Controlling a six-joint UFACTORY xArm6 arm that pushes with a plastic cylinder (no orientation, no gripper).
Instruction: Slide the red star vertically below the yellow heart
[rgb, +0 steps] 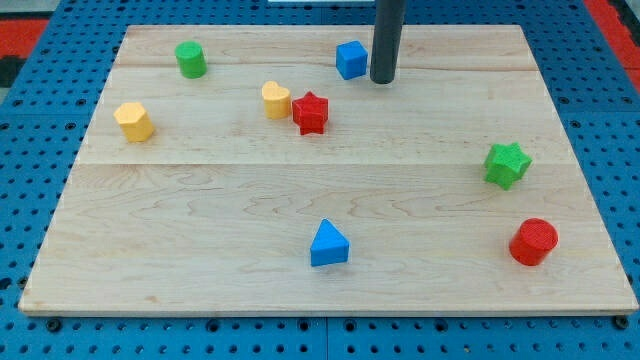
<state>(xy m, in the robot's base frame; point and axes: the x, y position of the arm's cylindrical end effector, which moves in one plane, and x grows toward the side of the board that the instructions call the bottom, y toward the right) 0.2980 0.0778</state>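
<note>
While the arm carries no jaws at all and so holds nothing, its dark rod ends in my tip (384, 80), resting just right of the blue plastic cube (351, 59) near the view's top. Below and left, the red plastic star (311, 112) sits touching the right side of the yellow plastic heart (276, 99) on the pale wooden surface (200, 220). Since the two touch, a careless push would likely drag the heart along too.

surface: we see a pale wooden board (300, 200) with visible grain — planks running across | surround: blue pegboard (30, 140) dotted with holes | corners: red patches (20, 30) at the view's top | light: even, soft shadows
</note>
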